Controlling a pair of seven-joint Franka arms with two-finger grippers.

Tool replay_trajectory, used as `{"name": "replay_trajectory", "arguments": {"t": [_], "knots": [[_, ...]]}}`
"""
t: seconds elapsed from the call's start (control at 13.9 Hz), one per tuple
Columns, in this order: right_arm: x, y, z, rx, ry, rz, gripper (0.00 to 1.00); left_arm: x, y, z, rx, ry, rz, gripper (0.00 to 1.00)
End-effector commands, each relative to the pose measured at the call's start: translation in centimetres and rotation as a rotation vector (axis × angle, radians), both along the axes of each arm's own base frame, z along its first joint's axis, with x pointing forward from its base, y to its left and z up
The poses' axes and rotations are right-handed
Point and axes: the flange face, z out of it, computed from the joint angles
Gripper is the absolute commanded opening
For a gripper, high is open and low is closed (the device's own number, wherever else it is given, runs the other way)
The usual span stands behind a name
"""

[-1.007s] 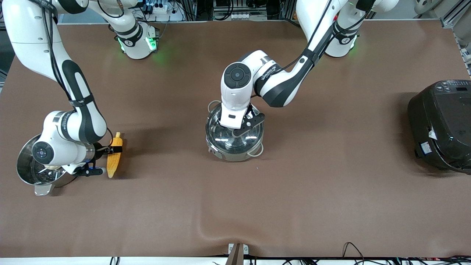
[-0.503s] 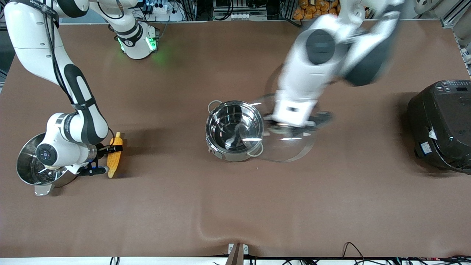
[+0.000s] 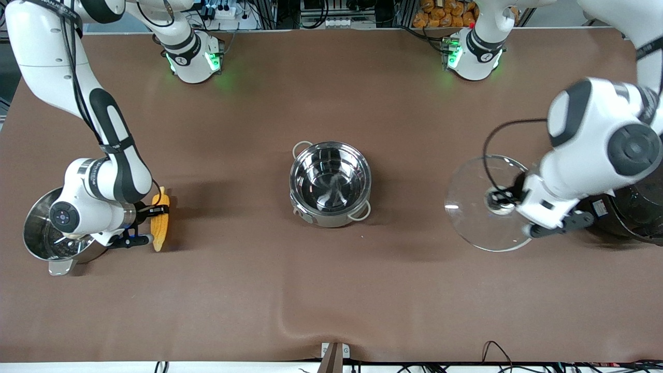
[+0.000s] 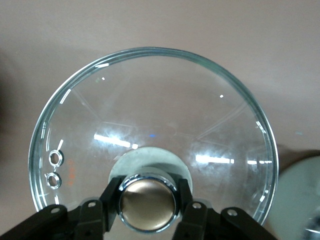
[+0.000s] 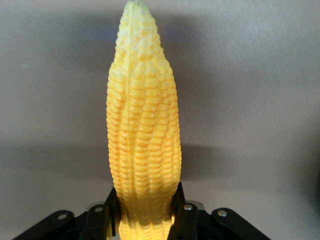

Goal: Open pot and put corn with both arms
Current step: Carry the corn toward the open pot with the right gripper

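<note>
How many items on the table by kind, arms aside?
Steel pots: 2 — open pot, steamer pot under the right arm
Glass lid: 1, held by left claw
Corn: 1, held by right claw
Black cooker: 1
Total: 5

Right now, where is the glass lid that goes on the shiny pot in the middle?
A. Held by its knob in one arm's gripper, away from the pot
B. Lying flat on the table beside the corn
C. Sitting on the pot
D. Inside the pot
A: the left gripper is shut on the knob of the glass lid, holding it up near the black cooker, while the pot stands uncovered.
</note>
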Motion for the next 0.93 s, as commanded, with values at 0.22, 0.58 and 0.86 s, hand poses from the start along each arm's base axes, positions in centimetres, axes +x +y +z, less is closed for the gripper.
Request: {"name": "replay_trajectory", "arguments": {"t": [0.22,0.58,0.86], "knots": [[-0.1,5.9,12.5,0.064,-0.099,0.138,0.00,-4.4,3.4,-8.3,0.023,-0.016,-0.015,0.00],[-1.2,18.4,15.1,0.155,-0.118,0.329,0.00,-5.6,4.4,-12.0,0.021,-0.016,-0.001,0.00],[-4.5,32.0,17.5,0.134,-0.169,0.558,0.00,-5.9,5.4,-14.7,0.016,-0.005,0.015,0.00]]}}
